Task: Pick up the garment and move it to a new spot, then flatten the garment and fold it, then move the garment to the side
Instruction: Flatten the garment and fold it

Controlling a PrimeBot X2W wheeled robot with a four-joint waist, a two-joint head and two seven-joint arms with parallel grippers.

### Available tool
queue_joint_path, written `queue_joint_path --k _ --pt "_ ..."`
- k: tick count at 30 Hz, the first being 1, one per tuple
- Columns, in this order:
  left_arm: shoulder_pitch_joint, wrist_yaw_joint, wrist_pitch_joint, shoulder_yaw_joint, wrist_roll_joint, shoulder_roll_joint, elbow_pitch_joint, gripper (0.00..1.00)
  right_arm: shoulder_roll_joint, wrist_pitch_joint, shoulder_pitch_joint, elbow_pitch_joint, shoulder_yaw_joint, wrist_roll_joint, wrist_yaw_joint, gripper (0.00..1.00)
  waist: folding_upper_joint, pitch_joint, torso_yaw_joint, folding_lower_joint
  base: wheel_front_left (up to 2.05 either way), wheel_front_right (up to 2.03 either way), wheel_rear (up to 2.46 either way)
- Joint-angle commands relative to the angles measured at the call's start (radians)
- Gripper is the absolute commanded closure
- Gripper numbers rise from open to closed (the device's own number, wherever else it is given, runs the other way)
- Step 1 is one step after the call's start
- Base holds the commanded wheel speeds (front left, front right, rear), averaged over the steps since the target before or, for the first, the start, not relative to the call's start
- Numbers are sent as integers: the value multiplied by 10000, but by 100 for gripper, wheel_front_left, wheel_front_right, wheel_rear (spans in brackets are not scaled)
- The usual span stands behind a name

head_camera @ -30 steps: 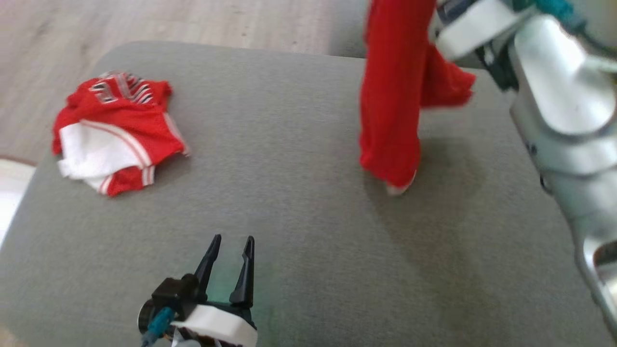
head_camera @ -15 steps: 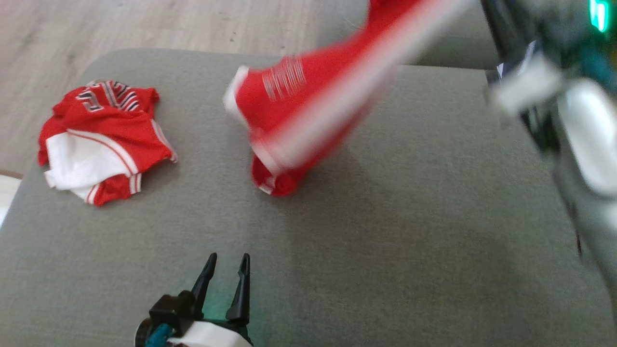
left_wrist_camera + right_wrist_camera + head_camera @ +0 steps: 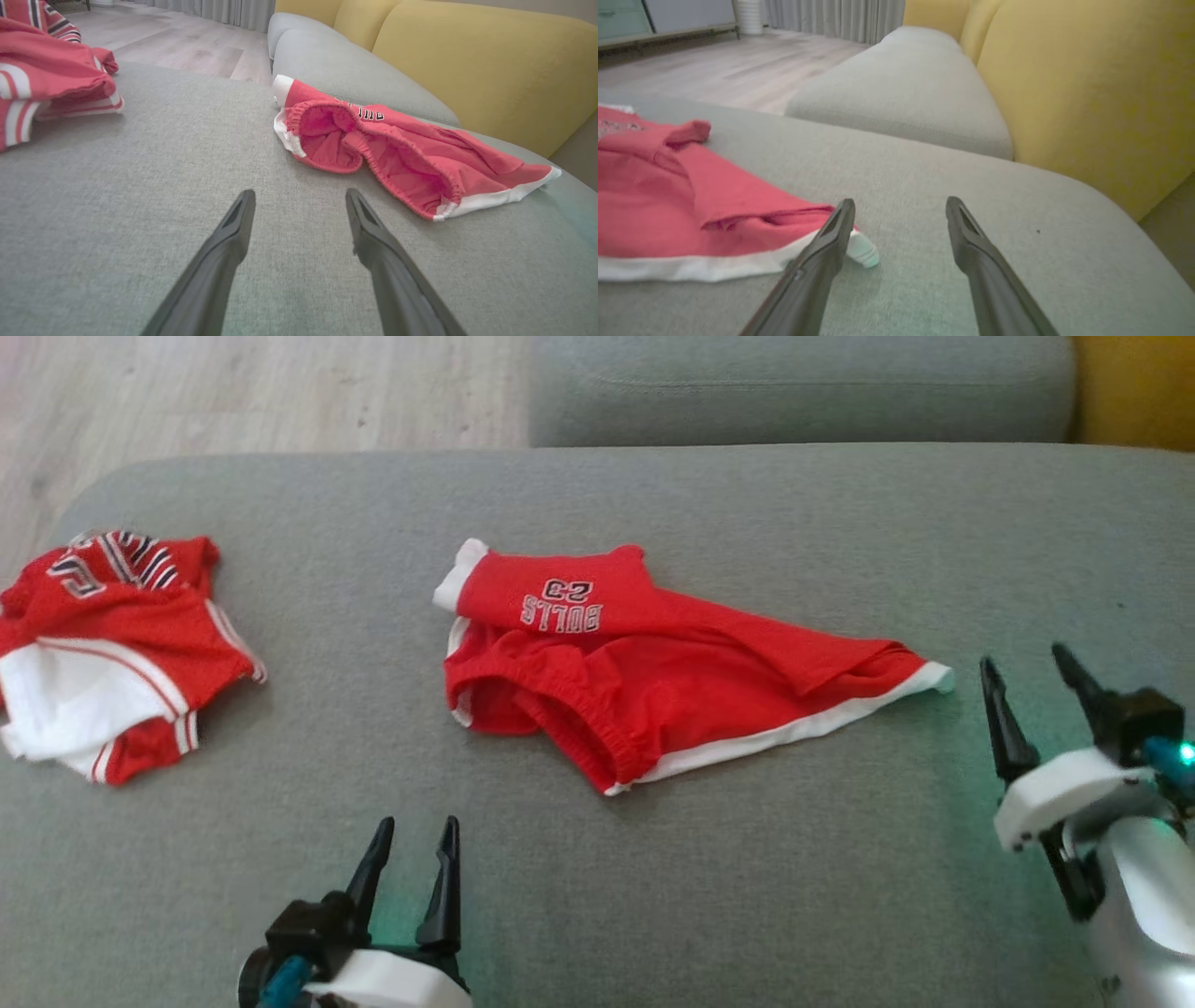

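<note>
- A grey sofa seat (image 3: 653,915) lies under everything. It looks soft.
- The left pincer (image 3: 418,823) is open and holds nothing. The right pincer (image 3: 1023,658) is open and empty too.
- The red shorts (image 3: 672,681) lie just past the left pincer, a little to its right. Their white corner sits right beside one finger (image 3: 817,266) of the right pincer.
- The shorts are bunched, with one part folded over. A grab there might pinch two layers, and then they would not spread flat.
- A low finger might push the corner away or dig into the soft seat.
- The part under the fold is hidden, so I cannot tell how the legs lie.
- Well off to the left of the left pincer lies a red and white top (image 3: 112,644), cut off at the edge. It could get mixed up with the shorts.
- Far behind are yellow cushions (image 3: 467,60) and a wood floor (image 3: 233,392).
</note>
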Motion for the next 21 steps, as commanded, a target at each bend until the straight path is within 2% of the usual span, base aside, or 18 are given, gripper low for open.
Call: queue_joint_path --k 1,5,10,21 --pt "-474 -46 -51 332 111 14 -302 0 217 -67 199 -755 -206 -295 -9 0 0 -112 -195 -1 0 0 0" --pt "-547 -111 -51 144 93 14 -445 0 945 -67 711 -1800 -742 -729 -9 0 0 -216 -427 -1 0 0 0" --pt "-796 -189 -51 -435 -150 14 -596 0 1568 -67 1073 -2345 -752 -991 -9 0 0 -45 -825 -1 0 0 0" --pt "-1882 -275 -51 -1859 -1033 14 341 0 1778 -67 679 -2463 -258 -873 -9 0 0 916 -1880 -1 0 0 0"
